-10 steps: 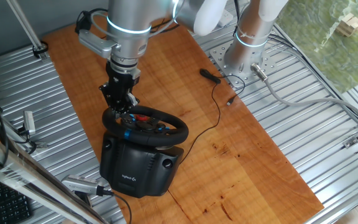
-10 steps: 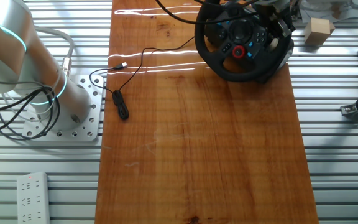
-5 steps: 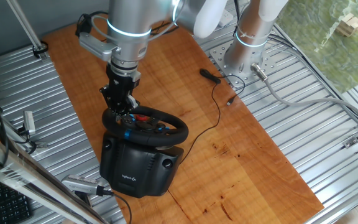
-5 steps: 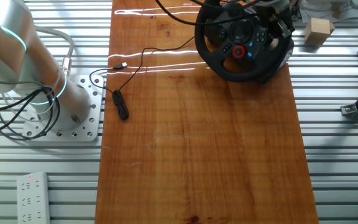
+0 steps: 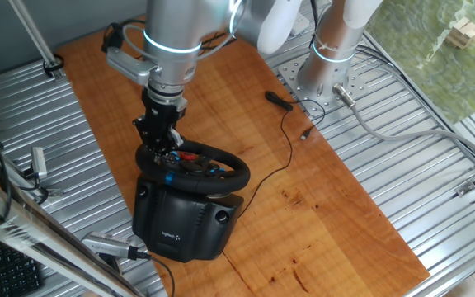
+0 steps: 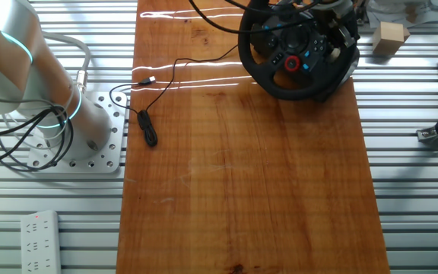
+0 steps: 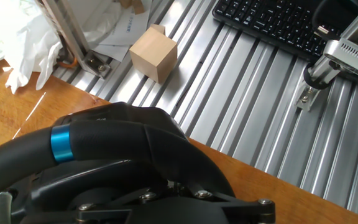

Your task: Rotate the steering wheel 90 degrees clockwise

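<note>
With the gripper (image 5: pixel 165 142) at the wheel (image 5: pixel 195 167) rim, jaw state unclear, confirm firm grip, then sweep clockwise along the rim's arc.

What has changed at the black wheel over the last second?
Very little: the silver arm's upper joints drifted slightly toward the near end of the wooden table. The two-finger gripper remains at the far rim of the black round steering wheel; the wheel, its boxy black base and the loose black cable look unmoved.
</note>
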`<state>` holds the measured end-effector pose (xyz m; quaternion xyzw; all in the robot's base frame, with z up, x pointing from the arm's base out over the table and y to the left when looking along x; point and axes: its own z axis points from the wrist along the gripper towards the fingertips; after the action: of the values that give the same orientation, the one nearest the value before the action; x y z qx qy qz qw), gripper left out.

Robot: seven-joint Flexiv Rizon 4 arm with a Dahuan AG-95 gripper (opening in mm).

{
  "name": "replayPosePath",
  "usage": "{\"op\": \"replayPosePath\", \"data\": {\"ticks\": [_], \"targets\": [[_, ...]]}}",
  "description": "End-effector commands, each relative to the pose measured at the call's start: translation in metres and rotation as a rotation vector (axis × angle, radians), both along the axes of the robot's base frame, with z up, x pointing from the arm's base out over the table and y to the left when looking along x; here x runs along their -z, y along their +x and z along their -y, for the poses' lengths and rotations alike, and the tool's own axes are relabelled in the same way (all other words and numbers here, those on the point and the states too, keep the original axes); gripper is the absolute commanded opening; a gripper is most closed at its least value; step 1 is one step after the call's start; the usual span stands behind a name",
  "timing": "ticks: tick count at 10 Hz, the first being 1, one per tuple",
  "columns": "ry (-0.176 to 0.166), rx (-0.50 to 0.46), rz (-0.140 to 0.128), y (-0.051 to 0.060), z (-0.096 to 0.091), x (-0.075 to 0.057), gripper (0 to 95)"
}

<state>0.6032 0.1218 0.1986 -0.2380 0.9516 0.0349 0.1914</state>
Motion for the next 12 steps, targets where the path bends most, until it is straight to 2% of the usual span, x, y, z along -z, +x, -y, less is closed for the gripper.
{"op": "replayPosePath", "data": {"ticks": [1,12], "targets": [[0.000,-0.001,0.002,0.0035,0.0002,0.0028,0.0],[0.001,-0.011,0.006,0.0025,0.0057,0.0091,0.0]]}}
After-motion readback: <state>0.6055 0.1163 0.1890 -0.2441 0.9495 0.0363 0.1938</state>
